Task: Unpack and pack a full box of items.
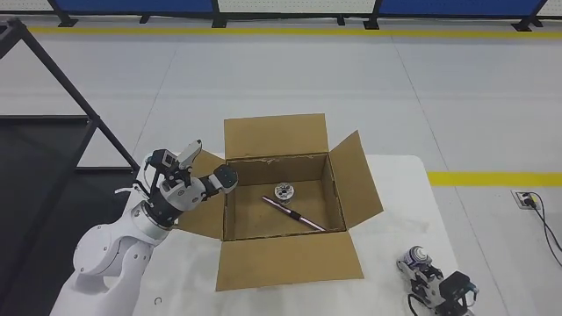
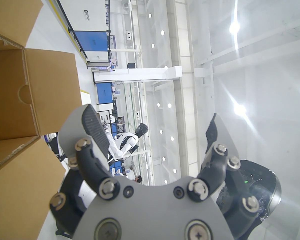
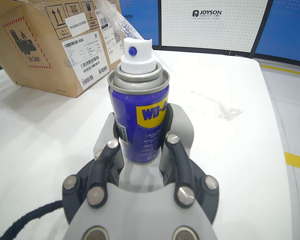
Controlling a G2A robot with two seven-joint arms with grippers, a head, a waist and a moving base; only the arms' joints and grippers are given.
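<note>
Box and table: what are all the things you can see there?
box: one, brown, open on the table
table: one, white, under the box
round metal piece: one, silvery, inside the box
thin stick: one, dark, inside the box beside the round metal piece
spray can: one, blue with white top, upright, away from the box
left gripper: one, grey, open beside a box flap
right gripper: one, grey, opening around the spray can

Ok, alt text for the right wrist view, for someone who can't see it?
The right gripper is opening around a blue spray can with a white nozzle, upright on the white table. An open cardboard box with labels on its side stands behind it.
</note>
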